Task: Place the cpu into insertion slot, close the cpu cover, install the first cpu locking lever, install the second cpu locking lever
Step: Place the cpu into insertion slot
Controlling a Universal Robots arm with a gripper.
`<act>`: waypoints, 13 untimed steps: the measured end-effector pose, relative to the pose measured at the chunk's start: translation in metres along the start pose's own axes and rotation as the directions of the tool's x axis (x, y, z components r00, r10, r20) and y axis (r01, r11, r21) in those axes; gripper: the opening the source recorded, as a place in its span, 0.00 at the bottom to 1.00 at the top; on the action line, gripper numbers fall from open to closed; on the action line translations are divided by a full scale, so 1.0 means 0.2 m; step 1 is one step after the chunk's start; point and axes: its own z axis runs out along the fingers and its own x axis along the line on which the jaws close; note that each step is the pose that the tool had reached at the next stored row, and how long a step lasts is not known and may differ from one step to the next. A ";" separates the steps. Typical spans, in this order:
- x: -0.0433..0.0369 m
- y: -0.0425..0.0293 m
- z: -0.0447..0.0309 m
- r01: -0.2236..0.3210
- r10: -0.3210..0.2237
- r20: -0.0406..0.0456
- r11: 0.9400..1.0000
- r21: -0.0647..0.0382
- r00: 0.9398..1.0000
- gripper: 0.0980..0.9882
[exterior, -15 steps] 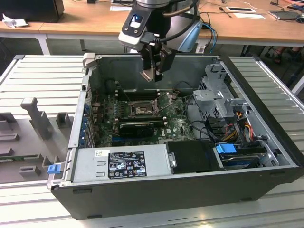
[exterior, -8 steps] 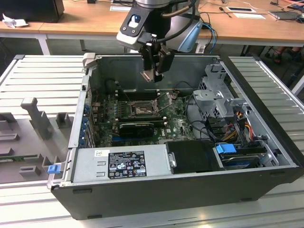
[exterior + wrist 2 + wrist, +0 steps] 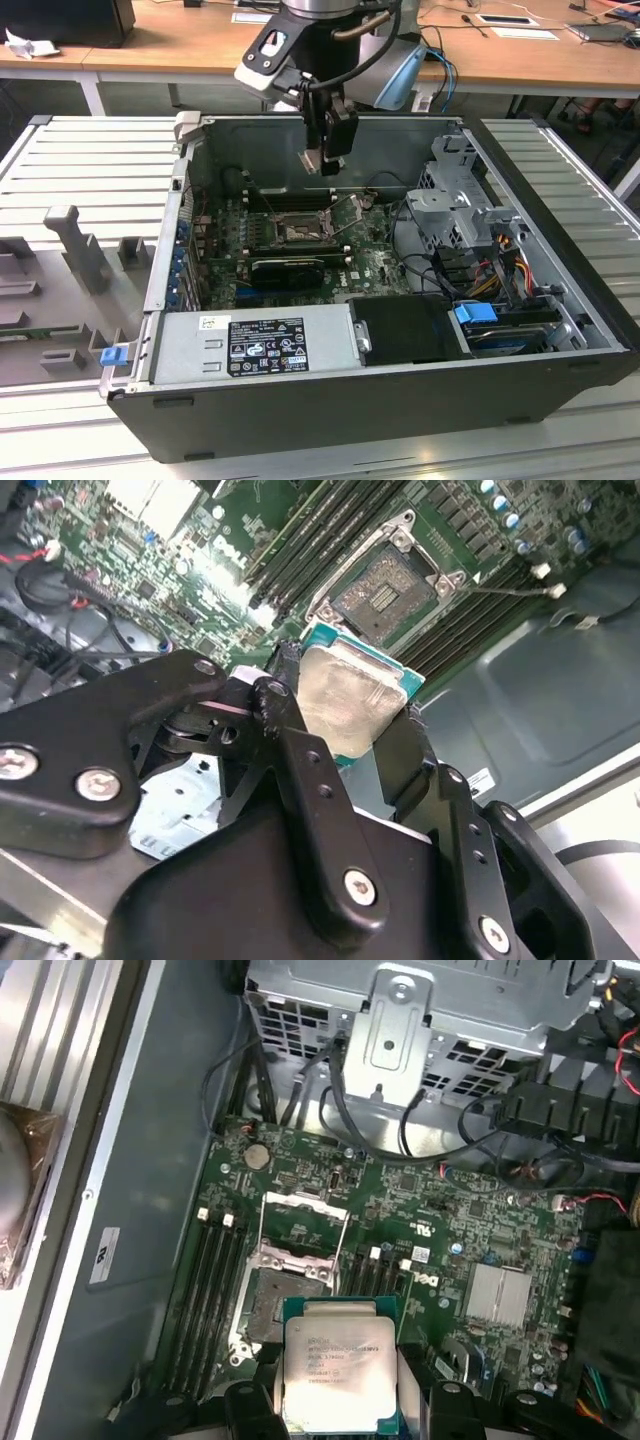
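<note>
Cpu (image 3: 338, 1365), printed lid showing, is pinched by its edges in the gripper (image 3: 348, 705) and hangs clear above the motherboard (image 3: 480, 1230). I see the insertion slot (image 3: 278, 1300) bare, with its cpu cover (image 3: 303, 1222) hinged open. Memory slots (image 3: 205, 1300) crowd both flanks.

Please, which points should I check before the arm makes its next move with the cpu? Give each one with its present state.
1. cpu gripped between the jaws of the gripper: ok.
2. insertion slot bare, nothing lying in it: ok.
3. cpu cover swung up off the slot: ok.
4. cpu down at slot level: not ok; in the exterior view it hangs well above the motherboard.
5. cpu's edges squared with the slot: cannot tell.
</note>
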 end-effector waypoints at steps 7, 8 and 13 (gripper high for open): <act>0.000 -0.002 0.015 -0.061 0.061 0.005 0.998 -0.001 0.998 0.50; 0.000 -0.002 0.020 -0.062 0.062 0.005 0.998 -0.001 0.998 0.50; 0.000 -0.004 0.038 -0.147 0.147 0.013 0.989 -0.004 0.989 0.50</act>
